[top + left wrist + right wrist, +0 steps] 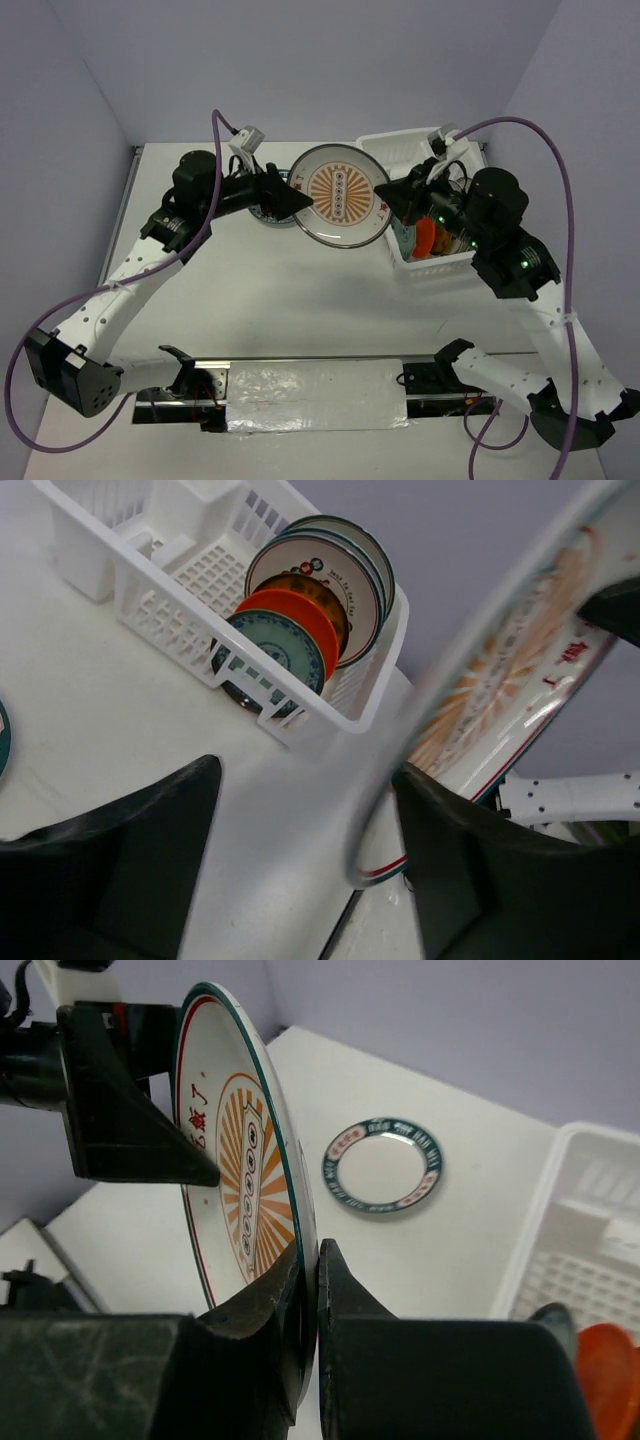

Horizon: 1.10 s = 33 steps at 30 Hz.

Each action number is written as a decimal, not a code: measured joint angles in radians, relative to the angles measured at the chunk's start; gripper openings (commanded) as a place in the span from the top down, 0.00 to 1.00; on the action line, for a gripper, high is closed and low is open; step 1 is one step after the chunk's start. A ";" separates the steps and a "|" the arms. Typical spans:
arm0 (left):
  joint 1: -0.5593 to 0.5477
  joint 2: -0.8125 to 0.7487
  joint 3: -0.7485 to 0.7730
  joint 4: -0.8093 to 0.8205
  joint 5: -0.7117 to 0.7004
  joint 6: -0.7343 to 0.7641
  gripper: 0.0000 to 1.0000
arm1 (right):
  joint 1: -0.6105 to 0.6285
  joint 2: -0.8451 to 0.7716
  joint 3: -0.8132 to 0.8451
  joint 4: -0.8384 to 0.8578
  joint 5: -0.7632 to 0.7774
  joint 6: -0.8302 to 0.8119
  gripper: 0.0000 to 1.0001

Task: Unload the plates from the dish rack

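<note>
Far left, a teal-rimmed plate [385, 1165] lies flat on the table [250, 300] (from overhead it's mostly hidden behind the left gripper [298, 202]). That gripper's jaws are spread wide, straddling the left rim of the orange sunburst plate [342, 193], which is up off the table. The right gripper [308, 1255] is pinched tight on the opposite rim. Furthest right, the dish rack [330, 712] holds the other plates [300, 615], standing on edge.
</note>
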 measured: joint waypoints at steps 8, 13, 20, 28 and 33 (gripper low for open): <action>0.011 -0.009 -0.046 0.070 0.093 -0.028 1.00 | -0.110 0.063 -0.132 0.126 -0.157 0.163 0.00; 0.023 0.062 -0.017 -0.014 -0.099 -0.077 1.00 | -0.130 0.051 -0.150 0.115 -0.028 0.201 0.00; 0.276 0.447 0.132 -0.086 -0.223 -0.170 1.00 | -0.146 -0.015 -0.155 0.005 0.288 0.144 0.00; 0.349 0.859 0.391 -0.175 -0.251 -0.210 0.79 | -0.151 -0.115 -0.188 -0.081 0.428 0.070 0.00; 0.349 0.865 0.388 -0.182 -0.244 -0.222 0.37 | -0.153 -0.124 -0.211 -0.127 0.488 0.021 0.00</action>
